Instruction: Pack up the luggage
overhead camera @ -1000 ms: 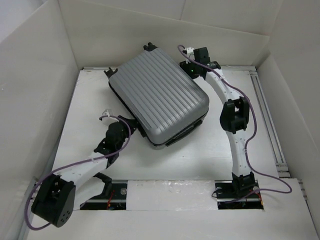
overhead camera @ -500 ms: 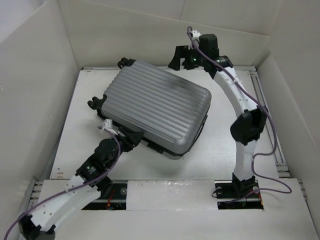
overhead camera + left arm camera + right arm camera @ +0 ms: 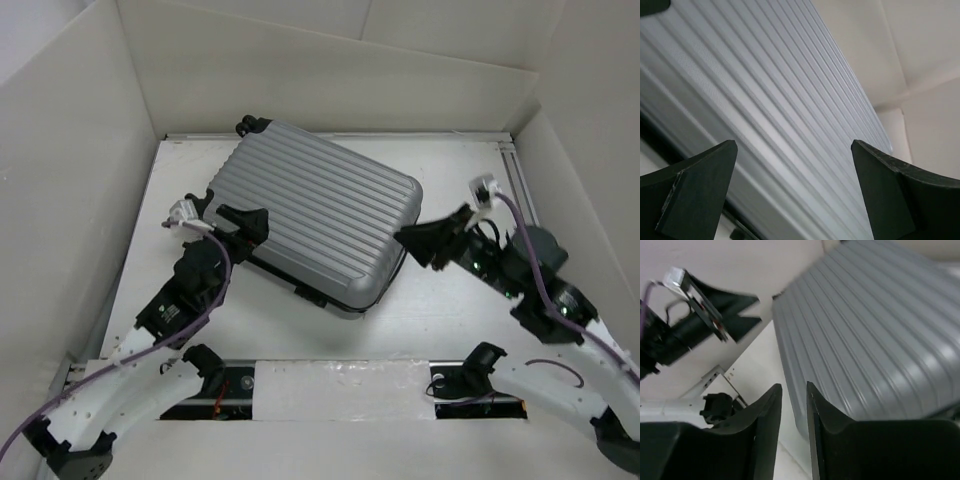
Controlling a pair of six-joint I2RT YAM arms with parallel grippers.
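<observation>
The luggage, a silver-grey ribbed hard-shell suitcase, lies closed and flat in the middle of the table, black wheels at its far-left end. My left gripper is open at the suitcase's near-left edge; in the left wrist view its fingers stand wide apart with the ribbed shell just beyond them. My right gripper hovers by the suitcase's right side. In the right wrist view its jaws are a narrow gap apart with nothing in it, the shell to the right.
Tall white walls box in the table on three sides. A metal rail runs along the right edge. Both arm bases sit on a slotted strip at the near edge. The left arm shows in the right wrist view.
The suitcase turned, then stayed put. My left gripper rose and opened wide. The right arm swung from the far back up and round to the suitcase's right side, jaws narrowing.
</observation>
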